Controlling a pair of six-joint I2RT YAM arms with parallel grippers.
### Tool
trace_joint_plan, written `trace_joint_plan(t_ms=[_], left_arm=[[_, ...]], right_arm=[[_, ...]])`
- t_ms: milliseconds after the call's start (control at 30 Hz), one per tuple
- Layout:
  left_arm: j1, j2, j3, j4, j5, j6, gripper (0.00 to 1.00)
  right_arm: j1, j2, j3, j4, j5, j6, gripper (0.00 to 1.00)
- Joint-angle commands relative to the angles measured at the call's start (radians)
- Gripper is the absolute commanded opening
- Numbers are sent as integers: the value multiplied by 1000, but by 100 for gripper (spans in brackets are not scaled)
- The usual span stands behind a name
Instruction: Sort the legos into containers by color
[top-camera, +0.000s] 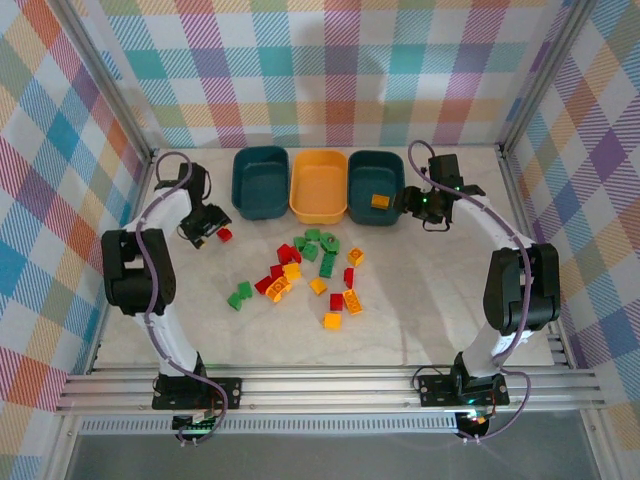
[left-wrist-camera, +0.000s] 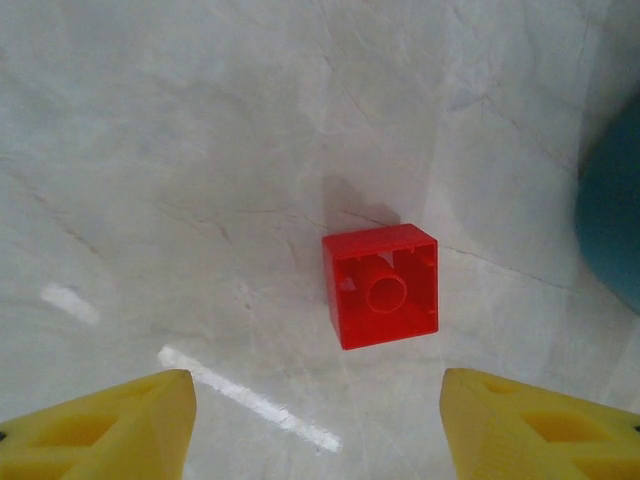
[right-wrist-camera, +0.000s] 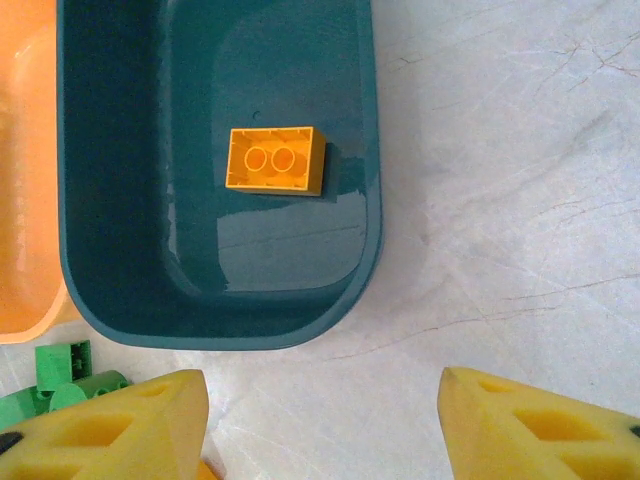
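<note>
3 bins in a row at the far side of the counter (top-camera: 450, 320): left teal bin (top-camera: 260, 182), yellow-orange bin (top-camera: 319, 186), right teal bin (top-camera: 376, 175).

Contents: the right teal bin holds 1 yellow-orange brick (right-wrist-camera: 275, 160), lying flat on the bin floor. I see nothing in the other two bins.

1 red brick (left-wrist-camera: 381, 285) sits alone on the counter, hollow side up, near the left teal bin's near-left corner and well apart from the rest.

The loose pile (top-camera: 305, 270) is mid-counter, in front of the bins. It has roughly 18 bricks: about 6 red, 6 yellow-orange and 6–7 green. Several touch or overlap, so the split isn't exact.

Left pincer (left-wrist-camera: 315, 390): fingers apart and empty, over the counter, with the red brick just ahead of the tips and not touching them.

Right pincer (right-wrist-camera: 320, 385): fingers apart and empty, just beside the near right corner of the right teal bin.
</note>
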Motion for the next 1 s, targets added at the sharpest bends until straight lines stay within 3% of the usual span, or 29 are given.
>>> trace_joint_plan(t_ms=[0, 233, 433, 667, 767, 867, 967], left_arm=[[-12, 44, 21, 33, 39, -14, 67], [-7, 112, 28, 67, 27, -7, 66], [2, 157, 48, 73, 13, -1, 56], [13, 162, 64, 64, -10, 14, 53], [19, 165, 98, 16, -74, 37, 52], [34, 182, 126, 7, -103, 60, 49], [46, 230, 177, -4, -60, 92, 41]], right_arm=[[7, -29, -19, 15, -18, -22, 62], [7, -40, -32, 11, -21, -21, 63], [7, -79, -72, 19, -18, -18, 63], [7, -119, -81, 16, -19, -32, 64], [7, -127, -86, 22, -26, -38, 64], [7, -137, -103, 37, -44, -34, 64], [7, -145, -119, 45, -56, -31, 64]])
